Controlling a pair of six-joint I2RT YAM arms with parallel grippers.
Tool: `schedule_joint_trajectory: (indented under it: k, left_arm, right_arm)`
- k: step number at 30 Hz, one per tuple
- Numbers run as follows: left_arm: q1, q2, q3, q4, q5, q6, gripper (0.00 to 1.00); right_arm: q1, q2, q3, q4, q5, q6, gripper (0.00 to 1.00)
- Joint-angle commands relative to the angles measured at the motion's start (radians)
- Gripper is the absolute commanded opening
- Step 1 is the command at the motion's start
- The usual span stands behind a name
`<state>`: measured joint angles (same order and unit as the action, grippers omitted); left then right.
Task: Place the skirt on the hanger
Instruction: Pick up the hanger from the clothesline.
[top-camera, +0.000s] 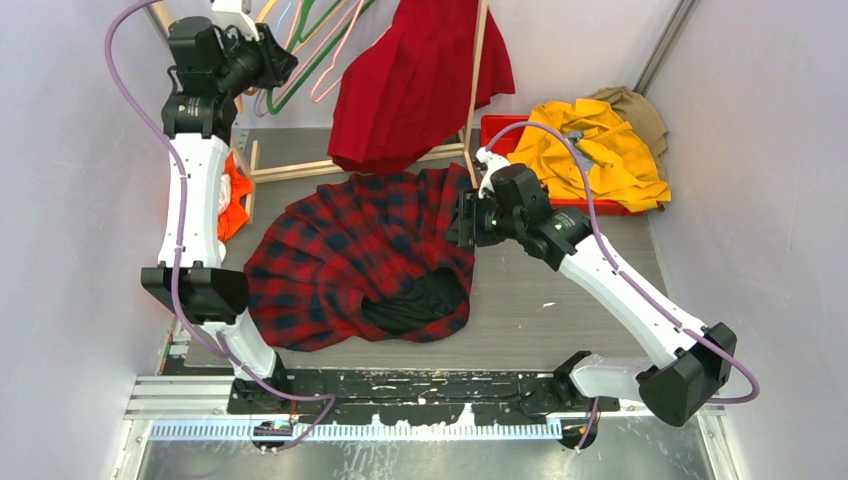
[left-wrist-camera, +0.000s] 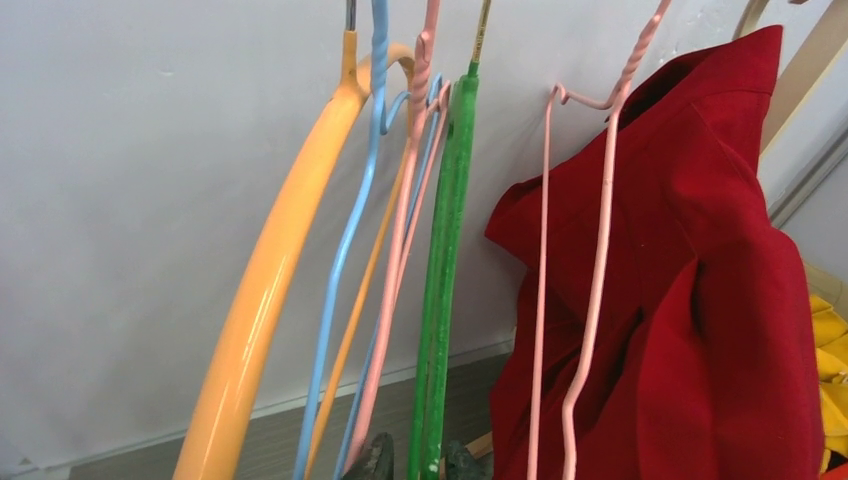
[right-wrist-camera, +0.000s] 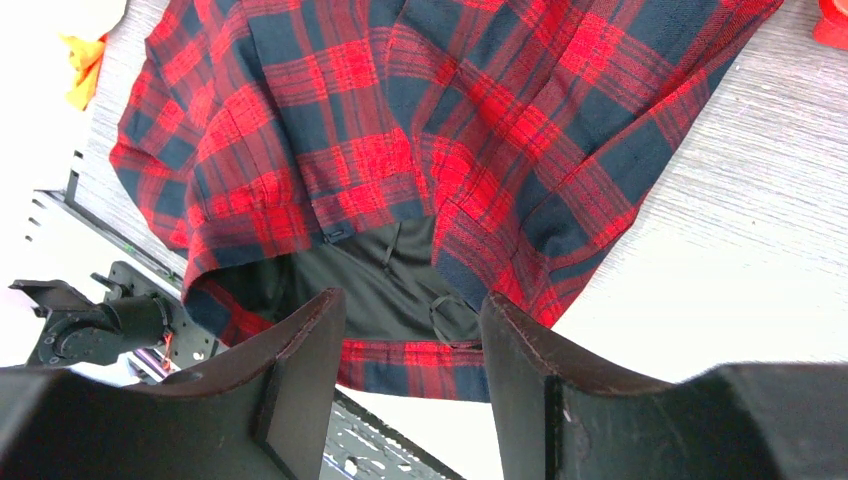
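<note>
- Top external view:
  - Skirt: plain red, hangs from wooden rack at far edge of bench, approx. mid-width. Hem drapes down to rack's base rail.
  - Plaid garment: red/black, lies spread on bench centre, dark opening toward near edge.
  - L gripper: raised at far-left corner, among the coloured hangers on the rack. Jaw state not readable here.
  - R gripper: low at plaid garment's right edge, pointing left.
  - Yellow garment: heaped over red bin, far-right corner.
- L wrist view:
  - Hangers in a row, left to right: orange hanger, blue hanger, pink hanger, green hanger, pink hanger.
  - Right pink hanger lies in front of skirt.
  - L gripper: only dark fingertips show, one each side of green hanger. Contact unclear; cannot tell if clamped or spread.
- R wrist view:
  - R gripper: fingers spread apart, nothing between them.
  - Plaid garment is below, black lining showing at its opening.
</note>
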<state>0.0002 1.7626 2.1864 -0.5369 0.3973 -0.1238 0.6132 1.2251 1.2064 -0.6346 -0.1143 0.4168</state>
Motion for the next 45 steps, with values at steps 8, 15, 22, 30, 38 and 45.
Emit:
schedule_joint_trajectory:
  k: [8,15,22,30,38,45]
  left_arm:
    - [0.000,-0.027,0.037,0.064,0.021,-0.027,0.10]
    - [-0.001,-0.085,0.030,0.108,0.006,-0.031,0.08]
    - [0.001,-0.140,-0.030,0.177,-0.007,-0.037,0.04]
    - [0.001,-0.168,0.043,-0.032,-0.044,-0.008,0.03]
    - [0.001,-0.335,-0.176,-0.146,-0.119,-0.057,0.01]
    - [0.001,-0.586,-0.385,-0.229,-0.166,-0.118,0.01]
  right_arm:
    - [-0.003,0.019,0.019,0.042,0.002,-0.026,0.58]
    - [-0.003,0.031,0.023,0.047,-0.004,-0.027,0.58]
    - [-0.003,0.031,0.018,0.051,-0.007,-0.024,0.57]
    - [-0.003,0.020,0.017,0.047,0.001,-0.024,0.57]
    - [-0.003,0.017,0.023,0.047,0.000,-0.025,0.58]
    - [-0.004,-0.005,0.016,0.046,0.001,-0.025,0.58]
